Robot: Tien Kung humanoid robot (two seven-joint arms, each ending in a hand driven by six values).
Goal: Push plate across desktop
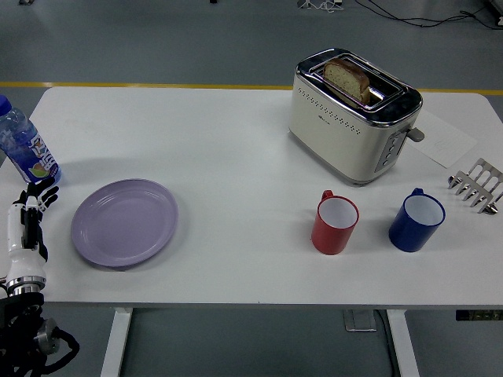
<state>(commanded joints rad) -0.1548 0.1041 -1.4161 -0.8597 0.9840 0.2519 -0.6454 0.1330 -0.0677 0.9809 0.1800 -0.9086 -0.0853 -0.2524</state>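
Fingers of the left hand hang relaxed, empty, near the lilac plate; bottle label unreadable.

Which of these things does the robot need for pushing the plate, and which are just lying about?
Needed:
round lilac plate
left hand at the table's left edge
white table

Lying about:
cream toaster holding bread slice
red mug
blue mug
plastic water bottle
metal rack

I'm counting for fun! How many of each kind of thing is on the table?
Plate: 1
Cups: 2, red cup and blue cup
Toaster: 1
Water bottle: 1
Metal rack: 1
Total: 6
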